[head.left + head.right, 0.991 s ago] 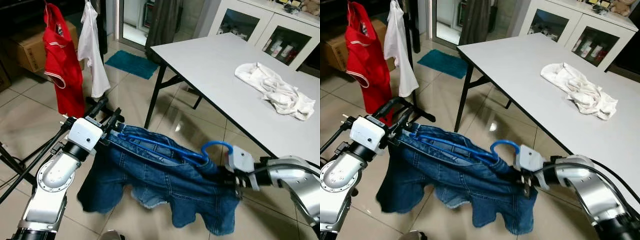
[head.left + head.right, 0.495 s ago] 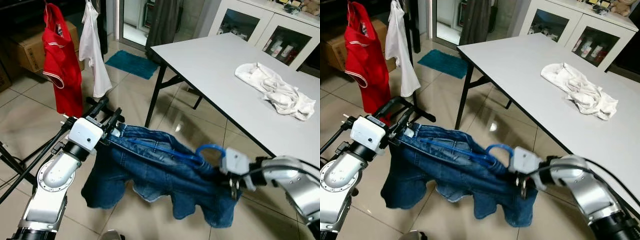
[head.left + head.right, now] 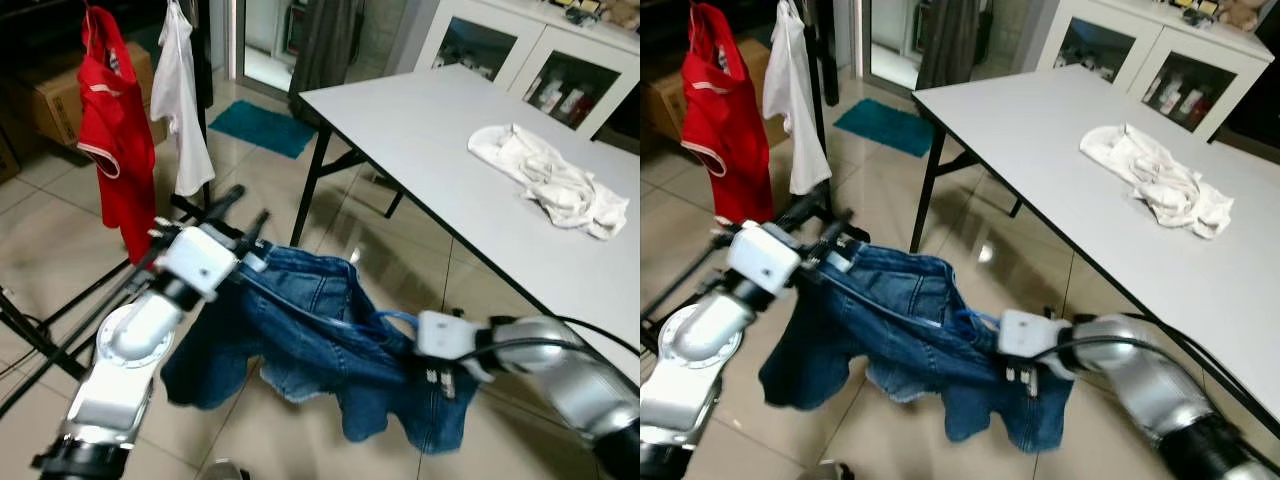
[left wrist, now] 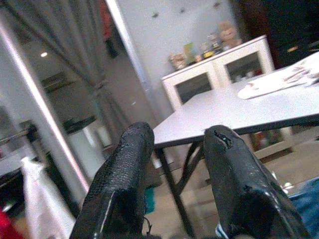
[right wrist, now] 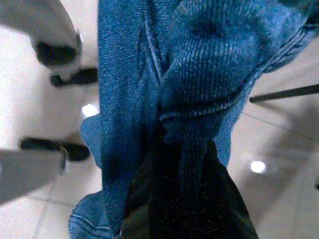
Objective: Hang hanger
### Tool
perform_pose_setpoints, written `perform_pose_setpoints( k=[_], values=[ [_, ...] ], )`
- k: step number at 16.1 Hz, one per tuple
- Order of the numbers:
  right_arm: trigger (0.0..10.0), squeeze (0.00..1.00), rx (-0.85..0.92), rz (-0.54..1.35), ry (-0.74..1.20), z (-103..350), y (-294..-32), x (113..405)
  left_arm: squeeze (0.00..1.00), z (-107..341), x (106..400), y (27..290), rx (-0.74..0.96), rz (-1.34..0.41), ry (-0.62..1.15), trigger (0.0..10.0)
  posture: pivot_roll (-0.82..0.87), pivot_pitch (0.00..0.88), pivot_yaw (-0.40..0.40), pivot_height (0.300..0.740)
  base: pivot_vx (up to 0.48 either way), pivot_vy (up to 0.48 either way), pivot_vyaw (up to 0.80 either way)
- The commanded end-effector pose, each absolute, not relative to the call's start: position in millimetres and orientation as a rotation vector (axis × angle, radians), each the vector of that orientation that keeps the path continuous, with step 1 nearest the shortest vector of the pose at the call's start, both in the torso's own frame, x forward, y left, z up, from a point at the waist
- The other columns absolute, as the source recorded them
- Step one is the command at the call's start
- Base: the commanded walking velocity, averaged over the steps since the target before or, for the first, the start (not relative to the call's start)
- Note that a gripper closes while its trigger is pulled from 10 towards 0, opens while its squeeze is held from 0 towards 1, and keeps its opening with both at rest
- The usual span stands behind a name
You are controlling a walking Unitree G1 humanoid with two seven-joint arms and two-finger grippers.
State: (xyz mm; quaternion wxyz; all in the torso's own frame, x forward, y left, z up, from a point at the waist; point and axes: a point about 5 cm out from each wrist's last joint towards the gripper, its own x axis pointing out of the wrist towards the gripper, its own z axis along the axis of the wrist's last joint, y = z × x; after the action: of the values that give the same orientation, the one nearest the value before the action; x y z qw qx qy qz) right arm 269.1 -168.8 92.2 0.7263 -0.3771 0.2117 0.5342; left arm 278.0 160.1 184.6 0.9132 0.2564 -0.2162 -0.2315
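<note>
Hanger [image 3: 340, 322] in blue plastic carries your denim shorts [image 3: 300, 345], slung between both arms above the tiled floor [image 3: 290, 440]. Your right gripper [image 3: 440, 375] is pinched on the shorts beside the hanger's hook; its wrist view shows dark fingers [image 5: 169, 209] buried in blue denim. Your left gripper [image 3: 245, 220] meets the waistband at the opposite end; it is not gripping, and its fingers [image 4: 124, 184] are wide apart. Beyond your left arm, a red garment [image 3: 108, 130] and a white garment [image 3: 180, 100] hang on a rack. To your right stands a white table [image 3: 420, 130] bearing crumpled white cloth [image 3: 550, 180].
</note>
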Motion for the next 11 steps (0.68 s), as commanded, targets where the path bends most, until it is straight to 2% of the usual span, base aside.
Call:
perform_pose_setpoints(
  k=[1,4,6,11],
  values=[
    [0.0,0.0,-0.881,1.127,0.517,82,-173,271,0.0,194,278,150,0.535,-0.509,-0.498,10.0,0.17,0.097,-0.155,0.74,0.0,0.0,0.0],
    [0.0,0.0,-0.868,1.058,0.459,82,-154,283,0.0,196,280,134,0.502,-0.543,-0.516,10.0,0.17,0.096,-0.155,0.74,0.0,0.0,0.0],
    [0.0,0.0,-0.808,0.99,0.412,76,-131,293,0.0,199,282,113,0.467,-0.588,-0.54,10.0,0.17,0.094,-0.157,0.74,0.0,0.0,0.0],
    [0.0,0.0,-0.667,0.854,0.361,77,-107,310,0.0,197,284,89,0.426,-0.629,-0.55,10.0,0.17,0.091,-0.158,0.74,0.0,0.0,0.0]
  ],
)
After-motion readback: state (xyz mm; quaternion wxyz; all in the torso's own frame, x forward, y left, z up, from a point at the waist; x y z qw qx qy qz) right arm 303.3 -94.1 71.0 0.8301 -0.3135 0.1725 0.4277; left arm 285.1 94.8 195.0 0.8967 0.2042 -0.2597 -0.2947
